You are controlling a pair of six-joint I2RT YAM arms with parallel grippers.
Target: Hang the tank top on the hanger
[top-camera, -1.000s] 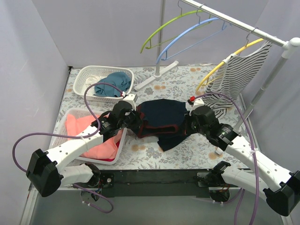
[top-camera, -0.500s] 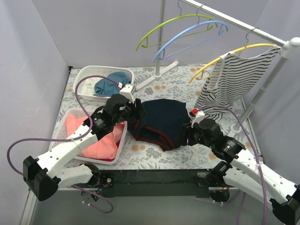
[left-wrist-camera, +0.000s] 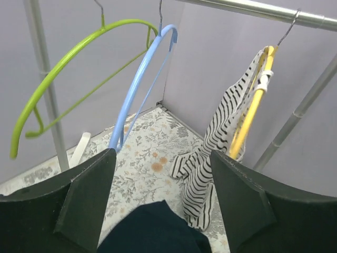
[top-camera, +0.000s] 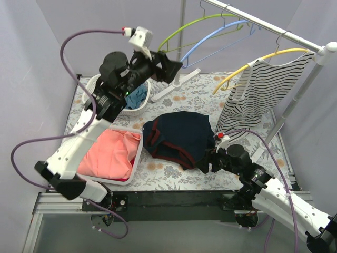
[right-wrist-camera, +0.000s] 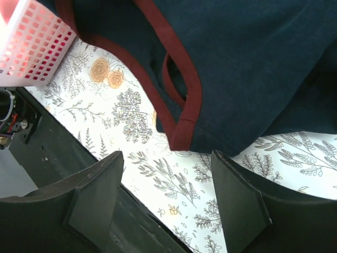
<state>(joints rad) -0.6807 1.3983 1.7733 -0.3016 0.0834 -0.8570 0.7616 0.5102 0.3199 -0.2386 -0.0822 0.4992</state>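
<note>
Navy tank top [top-camera: 181, 134] crumpled on table [top-camera: 174, 100], centre. High left end effector [left-wrist-camera: 162, 155] wide, empty, facing light-blue hanger [left-wrist-camera: 139, 84] on rail [left-wrist-camera: 253, 6]. Low right end effector [right-wrist-camera: 166, 155] wide, empty, at the garment's near edge. Grip hanger arm squarely, clear of green hanger [left-wrist-camera: 68, 58]; lift hook off rail.

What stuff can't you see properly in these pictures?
- tank top: bunched up on itself in every view, so its front is hidden.
- light-blue hanger: in the left wrist view the top edge cuts off its hook.
- teal cloth: in the top view the left arm covers most of it.
</note>
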